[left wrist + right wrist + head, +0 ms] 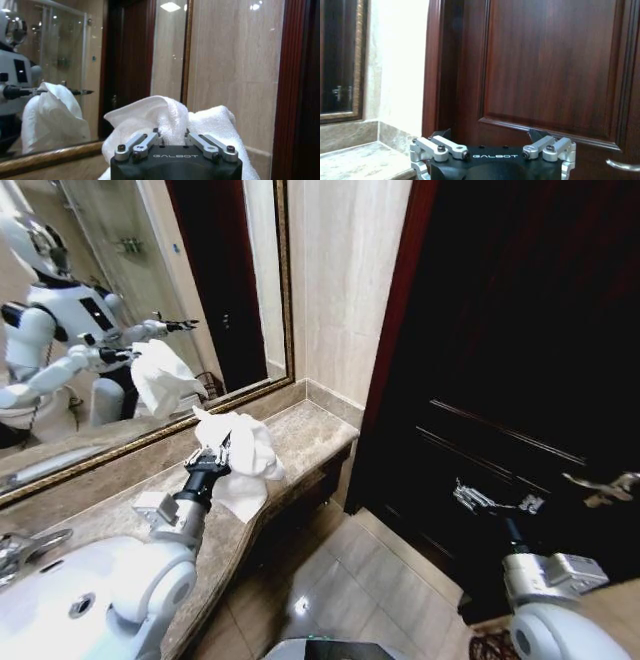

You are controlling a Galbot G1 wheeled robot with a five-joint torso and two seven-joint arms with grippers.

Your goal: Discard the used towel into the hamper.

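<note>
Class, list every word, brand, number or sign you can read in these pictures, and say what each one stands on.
"GALBOT" on the left gripper body, shut on the towel.
"GALBOT" on the right gripper body, its fingers open.
No other text is readable.

In the head view the towel (pixel 245 455) covers the fingertips of the left tool (pixel 215 452). In the left wrist view its fingers (pixel 145 140) vanish into the cloth at the frame's lower centre. At the lower right corner of the head view a dark reddish patch (pixel 492 646) is cut by the bottom edge, too little to identify. The sink (pixel 60 595) runs off the lower left edge.
</note>
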